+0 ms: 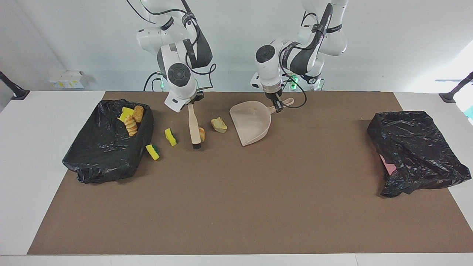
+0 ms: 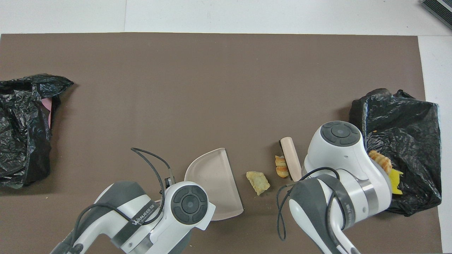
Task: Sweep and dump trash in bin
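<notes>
My right gripper (image 1: pixel 191 104) is shut on the handle of a beige brush (image 1: pixel 193 125), whose bristles rest on the mat. An orange lump of trash (image 1: pixel 201 134) touches the brush, and a pale yellow lump (image 1: pixel 219 125) lies between the brush and the beige dustpan (image 1: pixel 251 122). My left gripper (image 1: pixel 278 104) is shut on the dustpan's handle, the pan's mouth facing the lumps. Two green-backed sponge pieces (image 1: pixel 170 136) (image 1: pixel 152 152) lie between the brush and the black-lined bin (image 1: pixel 107 147). In the overhead view the brush (image 2: pixel 291 157), both lumps (image 2: pixel 258 182) and the dustpan (image 2: pixel 215 183) show; both grippers are hidden under the arms.
The bin holds a yellow sponge (image 1: pixel 126 112) and two pastry pieces (image 1: pixel 130 125). A second crumpled black bag (image 1: pixel 417 151) lies at the left arm's end of the brown mat. A small white box (image 1: pixel 68 78) sits off the mat near the right arm's end.
</notes>
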You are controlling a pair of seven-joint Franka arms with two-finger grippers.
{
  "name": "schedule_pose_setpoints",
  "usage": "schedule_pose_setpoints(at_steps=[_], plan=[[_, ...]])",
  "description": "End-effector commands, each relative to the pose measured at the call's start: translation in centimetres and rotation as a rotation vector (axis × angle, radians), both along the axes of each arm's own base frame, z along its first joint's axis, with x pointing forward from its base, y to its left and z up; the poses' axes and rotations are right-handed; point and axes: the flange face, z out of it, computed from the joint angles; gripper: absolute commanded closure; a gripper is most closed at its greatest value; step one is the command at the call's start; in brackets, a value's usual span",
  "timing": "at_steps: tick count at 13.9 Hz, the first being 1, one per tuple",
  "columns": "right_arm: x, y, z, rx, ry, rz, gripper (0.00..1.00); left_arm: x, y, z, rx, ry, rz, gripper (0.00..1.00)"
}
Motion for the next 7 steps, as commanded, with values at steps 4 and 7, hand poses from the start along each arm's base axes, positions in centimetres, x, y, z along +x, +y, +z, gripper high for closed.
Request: schedule_pose_setpoints(at_steps=[4, 7], plan=[[0.12, -0.44, -0.02, 0.004, -0.018, 0.03, 1.0, 0.06, -0.3, 0.19, 0.013, -0.017, -0.001, 1.0], [0.45, -0.78, 0.38, -0.016, -0.017, 0.036, 1.0, 0.03, -0.16, 0.13, 0.016, -0.015, 0.001, 1.0]])
